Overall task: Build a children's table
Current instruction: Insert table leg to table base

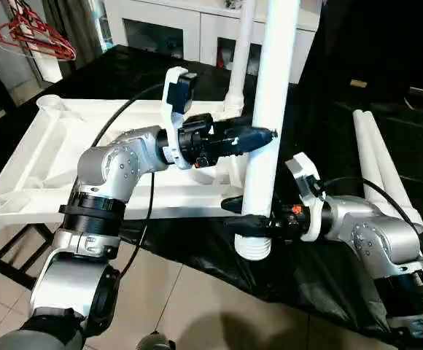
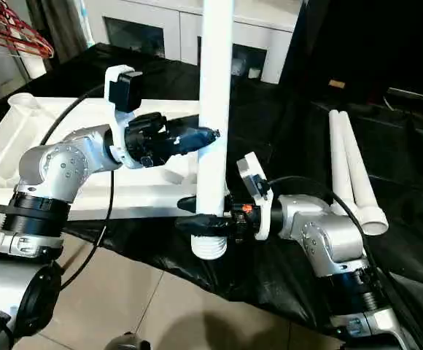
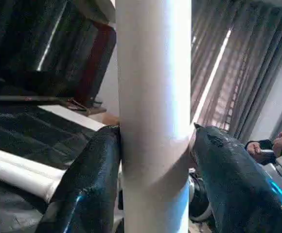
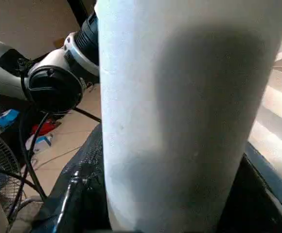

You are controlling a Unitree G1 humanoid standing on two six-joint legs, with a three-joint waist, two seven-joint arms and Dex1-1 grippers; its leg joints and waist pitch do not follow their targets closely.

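At far left the large white plastic rectangular table top lies upside down on a surface draped in black cloth, its ribbed underside and round corner sockets facing up; one white tube leg already stands upright in a far corner socket. The top looks stiff and light but broad, so it is best left lying flat. Next comes the left gripper, reaching level across the top, its two black fingers set on either side of the long round white plastic tube leg that stands nearly upright in mid-air at the front edge of the cloth; in the left wrist view both fingers touch the tube, about half open around it. That leg is probably light, rigid and smooth, so it may slip or swing if pinched at one spot only; gripping it at two heights, as here, should keep it steady. Lower down, just above the ribbed end, the right gripper clamps the same leg, jaws about half open around its width. Furthest right, two more white tube legs lie side by side on the cloth, well apart from the grippers.
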